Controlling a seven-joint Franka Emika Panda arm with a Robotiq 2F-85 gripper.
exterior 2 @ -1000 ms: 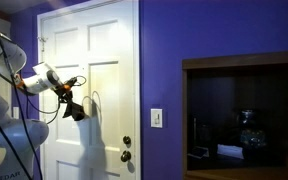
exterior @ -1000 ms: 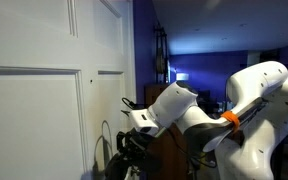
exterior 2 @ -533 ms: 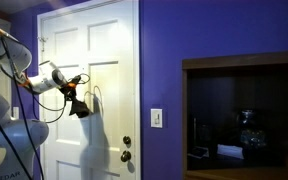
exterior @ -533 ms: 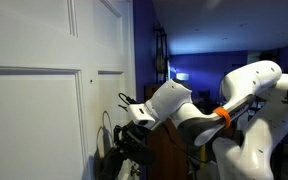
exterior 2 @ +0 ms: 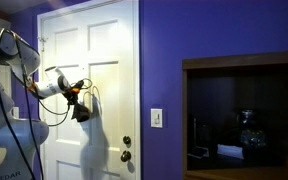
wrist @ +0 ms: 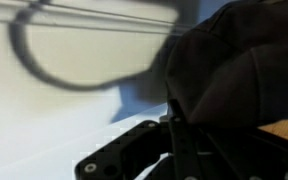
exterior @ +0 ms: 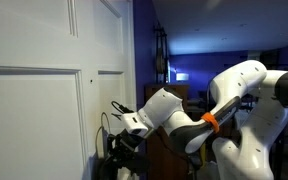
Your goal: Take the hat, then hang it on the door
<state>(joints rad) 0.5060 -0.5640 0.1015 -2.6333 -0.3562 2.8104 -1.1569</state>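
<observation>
No text, label, brand, number or sign is showing legibly in any view except the letters "EDAR" on the arm's base. The door (exterior 2: pixel 89 60) and the wall plate (exterior 2: pixel 157 118) are presenting only plain surfaces at this size, and the wrist view is too blurred to read.
</observation>
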